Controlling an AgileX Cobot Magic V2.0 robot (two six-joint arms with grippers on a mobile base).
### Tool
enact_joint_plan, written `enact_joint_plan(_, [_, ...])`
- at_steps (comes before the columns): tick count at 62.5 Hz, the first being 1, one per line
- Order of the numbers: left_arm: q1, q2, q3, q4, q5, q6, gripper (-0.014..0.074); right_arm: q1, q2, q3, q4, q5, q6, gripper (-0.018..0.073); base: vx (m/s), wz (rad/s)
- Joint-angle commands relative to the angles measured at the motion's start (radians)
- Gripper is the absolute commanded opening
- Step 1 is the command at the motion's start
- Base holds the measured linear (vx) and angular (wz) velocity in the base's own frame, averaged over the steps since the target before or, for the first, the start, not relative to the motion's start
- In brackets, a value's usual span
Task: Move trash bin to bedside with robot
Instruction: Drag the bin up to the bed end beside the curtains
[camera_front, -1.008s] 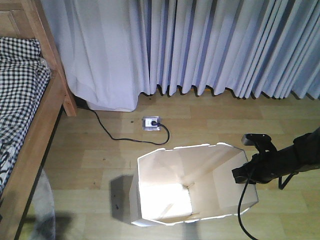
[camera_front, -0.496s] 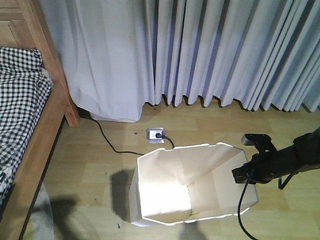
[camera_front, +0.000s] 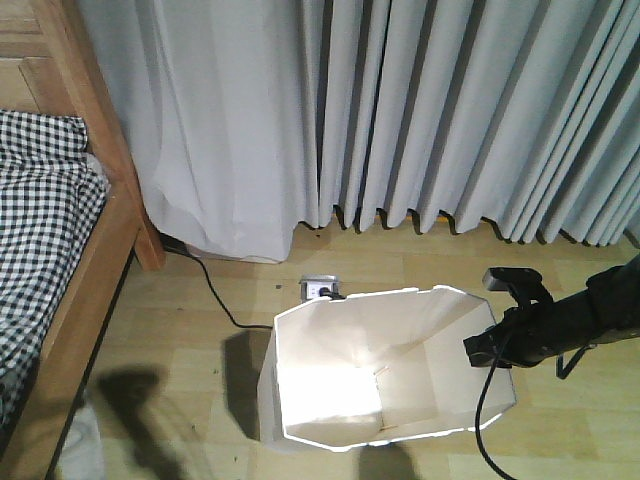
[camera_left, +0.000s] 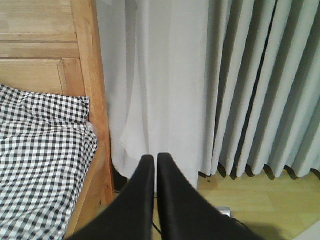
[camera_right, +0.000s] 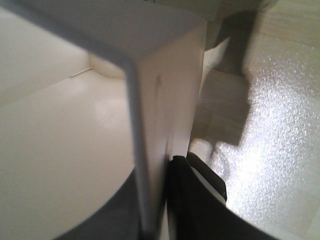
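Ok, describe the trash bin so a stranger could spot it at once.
Start at the long grey pleated curtains and drop to the pale wooden floor below them. Above it hangs the cream plastic trash bin, open-topped, with a cut-corner rim. Nothing else nearby is a large pale container, and the black right gripper clamps its rim.

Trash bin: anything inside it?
Nothing visible: the trash bin shows only bare pale floor and walls. The near wall's inner face is hidden behind its rim.

Bright; glare inside trash bin (camera_front: 340, 395) (right-wrist view blurred).
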Motion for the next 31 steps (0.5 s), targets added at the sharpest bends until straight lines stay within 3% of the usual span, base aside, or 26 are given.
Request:
enact_joint_plan(1, [-0.002, -0.014, 0.019, -0.004, -0.069, -0.004, -0.0007, -0.002, -0.072, -0.008, 0.041, 0.214, 0.002, -0.0005, 0.14, 0.01])
enact_joint_plan(31, [-0.002, -0.014, 0.019, -0.004, -0.069, -0.004, -0.0007, -0.002, -0.072, -0.008, 0.041, 0.214, 0.002, -0.0005, 0.13, -0.03])
